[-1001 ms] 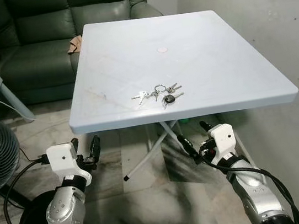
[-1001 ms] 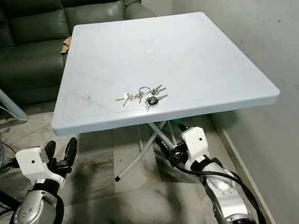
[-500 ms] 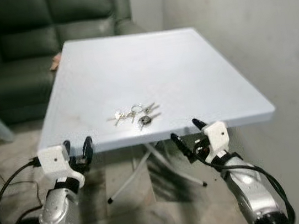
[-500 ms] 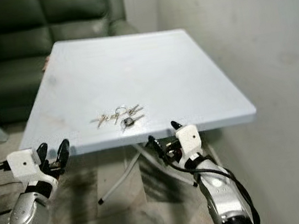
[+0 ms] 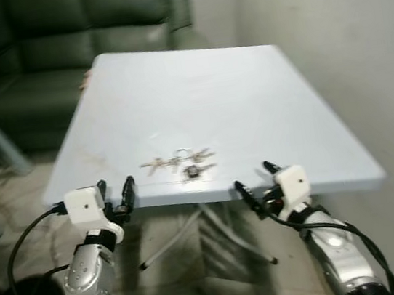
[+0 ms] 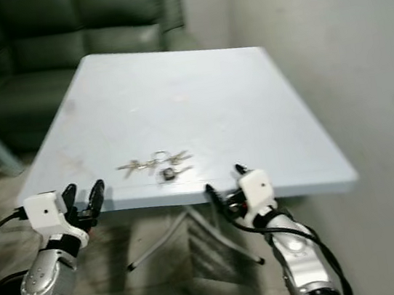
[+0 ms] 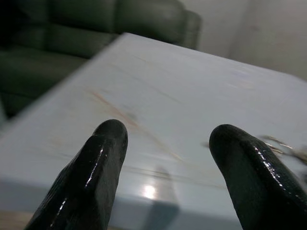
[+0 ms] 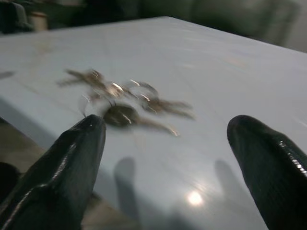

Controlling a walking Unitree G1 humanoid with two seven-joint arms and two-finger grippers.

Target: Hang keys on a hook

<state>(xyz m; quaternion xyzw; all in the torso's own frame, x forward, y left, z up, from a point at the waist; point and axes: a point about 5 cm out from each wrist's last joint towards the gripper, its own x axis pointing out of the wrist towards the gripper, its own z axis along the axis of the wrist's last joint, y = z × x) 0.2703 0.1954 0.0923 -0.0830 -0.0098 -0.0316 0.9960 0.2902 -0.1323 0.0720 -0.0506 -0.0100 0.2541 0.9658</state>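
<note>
Low in the frame, the right gripper (image 5: 255, 181) sits at the near edge of the pale blue table (image 5: 248, 96), fingers spread wide and holding nothing. At lower left, the left gripper (image 5: 115, 192) is likewise spread and empty at the same edge. The keys (image 5: 182, 162) lie flat near the frame's centre, between the two grippers.

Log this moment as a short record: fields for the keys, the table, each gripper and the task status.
keys: bunch of keys lying flat near the table's front edge, untouched
table: pale blue table, sofa behind it
left gripper: left gripper open, at the front edge, left of the keys
right gripper: right gripper open, at the front edge, just right of the keys, aimed at them
hook: none visible
task status: keys not yet grasped
</note>
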